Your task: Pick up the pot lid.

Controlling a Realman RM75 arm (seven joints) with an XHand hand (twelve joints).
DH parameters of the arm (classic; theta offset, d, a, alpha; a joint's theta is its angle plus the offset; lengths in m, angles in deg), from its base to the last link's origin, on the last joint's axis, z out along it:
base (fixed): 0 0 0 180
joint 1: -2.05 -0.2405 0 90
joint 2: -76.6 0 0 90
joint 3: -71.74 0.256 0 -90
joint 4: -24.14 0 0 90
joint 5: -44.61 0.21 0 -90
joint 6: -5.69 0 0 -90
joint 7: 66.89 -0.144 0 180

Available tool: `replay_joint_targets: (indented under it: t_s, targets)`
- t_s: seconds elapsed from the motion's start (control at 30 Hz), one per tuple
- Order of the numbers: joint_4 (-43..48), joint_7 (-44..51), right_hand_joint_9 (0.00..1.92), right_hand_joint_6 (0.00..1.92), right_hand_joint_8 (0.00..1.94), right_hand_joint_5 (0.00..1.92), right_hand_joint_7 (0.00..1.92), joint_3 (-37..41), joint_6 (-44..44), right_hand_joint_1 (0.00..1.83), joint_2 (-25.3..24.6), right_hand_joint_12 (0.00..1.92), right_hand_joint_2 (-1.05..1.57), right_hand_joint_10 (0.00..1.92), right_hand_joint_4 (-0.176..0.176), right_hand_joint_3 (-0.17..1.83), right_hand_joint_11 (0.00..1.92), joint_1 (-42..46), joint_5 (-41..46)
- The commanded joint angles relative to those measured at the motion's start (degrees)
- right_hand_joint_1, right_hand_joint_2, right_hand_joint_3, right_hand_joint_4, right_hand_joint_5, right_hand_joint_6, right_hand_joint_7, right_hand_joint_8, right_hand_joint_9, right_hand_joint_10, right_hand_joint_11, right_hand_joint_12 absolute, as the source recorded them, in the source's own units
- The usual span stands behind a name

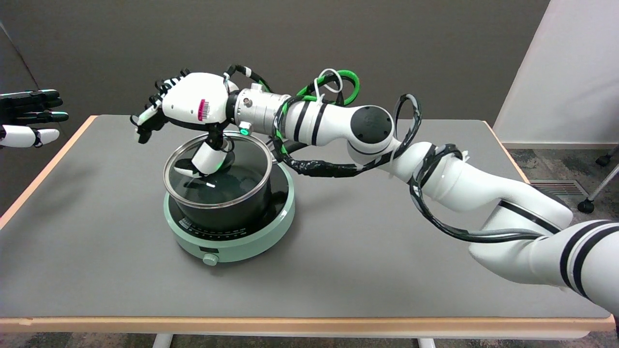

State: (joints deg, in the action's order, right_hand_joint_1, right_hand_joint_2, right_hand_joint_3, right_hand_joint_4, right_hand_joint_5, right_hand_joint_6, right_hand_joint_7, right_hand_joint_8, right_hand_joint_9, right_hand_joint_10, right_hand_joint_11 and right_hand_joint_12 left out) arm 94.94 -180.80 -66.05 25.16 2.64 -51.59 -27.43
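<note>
Head view, single frame. The pot lid [220, 180], glass with a metal rim, sits flat on a black pot [232, 205], which stands on a pale green round cooktop [242, 237] left of centre on the grey table [338, 270]. A knob [210, 259] shows on the cooktop's front edge at 6 o'clock. The right arm [435, 179] reaches in from 4 o'clock and crosses above the pot's back rim. The right hand [188, 108] hangs over the lid, palm shell above its 12 o'clock edge. The thumb [205, 159] points down into the lid's middle, where the lid handle appears to be; the handle itself is mostly hidden behind the thumb. Whether the thumb tip touches the glass or the handle cannot be told. The other fingers [150, 116] stretch out toward 10 o'clock, past the lid's rim and well above it, spread away from the thumb. Nothing is seen held; the hand reads as apart, not clamped. The left hand [29, 118] shows at the frame's 9 o'clock edge, in the air beyond the table's left end.
</note>
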Motion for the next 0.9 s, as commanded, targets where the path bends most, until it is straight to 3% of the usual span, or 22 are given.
replay_joint_targets:
  t_s: [0.03,0.43,0.77,0.9]
  targets:
    - [-0.4,0.8,0.68,0.37,0.25,0.64,0.74,-1.6,0.6,0.87,2.5,0.73,0.59,0.42,0.159,0.93,0.4,-2.2,-0.5]
    - [7.8,1.2,0.7,0.34,0.25,0.62,0.74,-1.3,0.8,0.88,8.6,0.79,0.58,0.45,0.174,0.94,0.42,-0.3,-0.3]
    - [6.6,1.1,0.62,0.18,0.18,0.44,0.59,-1.4,2.5,0.86,8.8,0.83,0.5,0.41,0.118,0.99,0.42,-0.5,-0.1]
    - [5.7,1.1,0.57,0.17,0.17,0.4,0.52,-1.5,2.8,0.83,9.0,0.83,0.47,0.37,0.11,0.99,0.42,-0.6,-0.2]
